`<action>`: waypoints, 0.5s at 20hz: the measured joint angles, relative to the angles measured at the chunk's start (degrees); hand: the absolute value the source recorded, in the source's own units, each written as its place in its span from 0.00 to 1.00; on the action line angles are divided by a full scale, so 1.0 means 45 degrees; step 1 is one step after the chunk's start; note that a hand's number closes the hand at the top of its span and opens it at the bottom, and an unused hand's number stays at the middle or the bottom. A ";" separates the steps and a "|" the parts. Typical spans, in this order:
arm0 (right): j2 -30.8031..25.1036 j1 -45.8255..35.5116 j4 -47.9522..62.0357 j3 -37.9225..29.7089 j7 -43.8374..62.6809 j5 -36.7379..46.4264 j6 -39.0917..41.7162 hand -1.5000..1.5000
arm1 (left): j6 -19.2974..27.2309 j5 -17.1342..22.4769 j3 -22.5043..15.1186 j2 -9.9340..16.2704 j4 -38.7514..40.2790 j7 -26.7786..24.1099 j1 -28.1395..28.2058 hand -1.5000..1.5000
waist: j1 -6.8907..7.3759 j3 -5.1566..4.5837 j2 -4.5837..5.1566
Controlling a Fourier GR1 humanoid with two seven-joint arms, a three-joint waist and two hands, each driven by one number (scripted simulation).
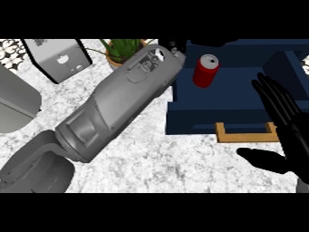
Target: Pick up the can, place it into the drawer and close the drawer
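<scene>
Head view: can (205,70) stands upright inside the open drawer (183,120), toward its back left corner, free of both hands as far as you can see. Wooden handle (246,134) juts from the drawer front, toward you.

Left forearm reaches diagonally across the counter (150,158) to just left of the can. Only a dark bit of the left hand (173,45) shows past the wrist, behind the drawer's back left corner; you cannot tell how its fingers sit.

Right hand (292,129) hovers at the drawer's front right, over the handle's right end. Fingers straight and close together, thumb spread wide toward the handle, holding nothing.

Plant (121,50) and a grey box (58,58) sit left of the drawer, beyond the forearm.

Risks, as you judge them:
- Withdraw the left arm carelessly and the wrist, just beside the can, may clip and topple it.
- Push the drawer fast and the upright can may tip or slide.
- Push off-centre at the handle's right end and the drawer could skew or jam.
- Close before the left arm clears and the drawer may catch it.
</scene>
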 measured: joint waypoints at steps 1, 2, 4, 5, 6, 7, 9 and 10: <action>-0.0016 -0.0112 0.0426 0.0126 -0.0047 0.0407 -0.0176 0.00 | -0.0029 -0.0032 0.0067 0.0020 -0.0031 0.0049 -0.0015 0.00 | 0.0046 0.0000 -0.0009; 0.0007 -0.0192 0.0875 0.0231 -0.0049 0.0821 -0.0398 0.00 | -0.0092 -0.0073 0.0113 0.0074 -0.0095 0.0055 0.0065 0.00 | 0.0092 0.0000 -0.0020; 0.0159 -0.0450 0.1794 0.0431 -0.0065 0.1540 -0.0913 0.00 | -0.0144 -0.0208 0.0102 0.0275 -0.0367 0.0291 0.0231 0.00 | 0.0212 0.0001 -0.0055; 0.0364 -0.0598 0.2206 0.0551 -0.0010 0.1848 -0.1231 0.00 | -0.0182 -0.0287 0.0099 0.0459 -0.0554 0.0355 0.0399 0.00 | 0.0265 0.0001 -0.0072; 0.0483 -0.0678 0.2608 0.0584 -0.0076 0.2052 -0.1542 0.00 | -0.0164 -0.0388 0.0095 0.0604 -0.0733 0.0560 0.0421 0.00 | 0.0284 0.0000 -0.0085; 0.0618 -0.0768 0.3048 0.0559 -0.0135 0.2205 -0.1886 0.00 | -0.0113 -0.0500 0.0030 0.0756 -0.1016 0.0782 0.0518 0.00 | 0.0331 0.0001 -0.0106; 0.0775 -0.0989 0.3989 0.0373 -0.0462 0.2327 -0.2602 0.00 | -0.0062 -0.0725 -0.0052 0.1041 -0.1514 0.1068 0.0826 0.00 | 0.0374 0.0003 -0.0121; 0.0856 -0.1188 0.4505 0.0282 -0.0585 0.2446 -0.2970 0.00 | -0.0038 -0.0818 -0.0114 0.1206 -0.1850 0.1250 0.0990 0.00 | 0.0424 -0.0006 -0.0140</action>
